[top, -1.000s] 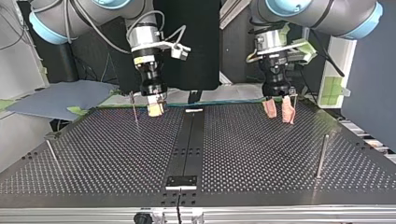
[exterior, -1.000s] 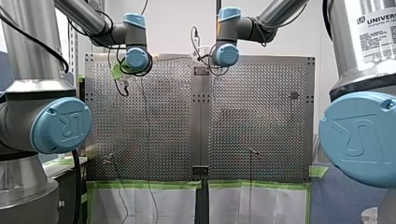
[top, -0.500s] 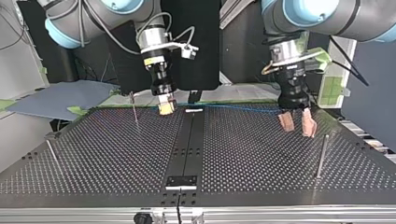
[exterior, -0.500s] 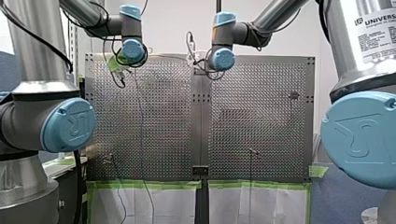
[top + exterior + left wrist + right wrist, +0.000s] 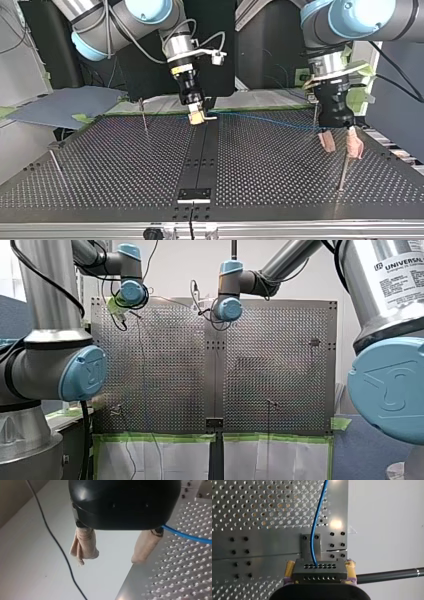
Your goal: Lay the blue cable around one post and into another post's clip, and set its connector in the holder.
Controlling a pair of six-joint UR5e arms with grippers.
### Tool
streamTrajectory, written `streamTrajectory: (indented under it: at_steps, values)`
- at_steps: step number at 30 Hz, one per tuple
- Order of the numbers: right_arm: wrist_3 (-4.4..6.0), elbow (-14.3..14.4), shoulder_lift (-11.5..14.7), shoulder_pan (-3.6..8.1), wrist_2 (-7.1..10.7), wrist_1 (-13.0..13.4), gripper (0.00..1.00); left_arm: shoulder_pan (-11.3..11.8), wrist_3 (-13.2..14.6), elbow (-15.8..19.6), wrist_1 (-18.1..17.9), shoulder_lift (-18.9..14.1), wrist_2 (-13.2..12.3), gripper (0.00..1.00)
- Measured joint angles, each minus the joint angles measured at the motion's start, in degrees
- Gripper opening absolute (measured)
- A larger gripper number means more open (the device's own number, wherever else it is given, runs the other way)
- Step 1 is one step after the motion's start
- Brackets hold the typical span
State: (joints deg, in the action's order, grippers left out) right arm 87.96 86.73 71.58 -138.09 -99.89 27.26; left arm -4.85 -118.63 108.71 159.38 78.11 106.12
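In the top view my right gripper (image 5: pixel 196 117) is shut on the black connector (image 5: pixel 319 571) at the far end of the dark centre strip (image 5: pixel 199 160). The right wrist view shows yellow pads (image 5: pixel 289 568) on both sides of the connector, with a small bolted plate (image 5: pixel 305 545) behind it. The blue cable (image 5: pixel 265 120) leaves the connector (image 5: pixel 198 115) and runs low across the board to my left gripper (image 5: pixel 340 144). That gripper is open, with beige pads (image 5: pixel 83 543) apart and nothing between them. The cable (image 5: pixel 186 535) passes beside one finger (image 5: pixel 146 545).
Thin posts stand on the perforated board: one near the left gripper (image 5: pixel 343 167), one behind it (image 5: pixel 314 112), and two at the top view's left (image 5: pixel 143 116) (image 5: pixel 56 169). A bracket (image 5: pixel 195 194) sits at the strip's near end. A black wire (image 5: pixel 58 547) hangs beyond the board's edge.
Both arms have moved toward the top view's right. The right gripper carried the connector onto the centre strip. The left gripper came nearer and lower, and the blue cable now stretches between them.
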Motion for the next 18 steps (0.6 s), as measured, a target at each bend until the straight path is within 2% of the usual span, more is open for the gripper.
streamTrajectory:
  at_steps: [7,13,18]
  values:
    - [0.15,-1.0,-0.3,-0.84,-0.10,0.6,0.00,3.8,-0.8,-1.1,0.0,0.7,-3.1,1.00]
    - [0.25,-2.2,-0.7,-1.53,-0.43,0.9,0.00,7.6,-1.7,-2.7,-0.1,1.9,-3.0,1.00]
    - [0.31,-3.4,-1.1,-1.97,-0.55,0.7,0.00,9.2,-3.5,-3.3,-0.3,2.0,-2.8,1.00]
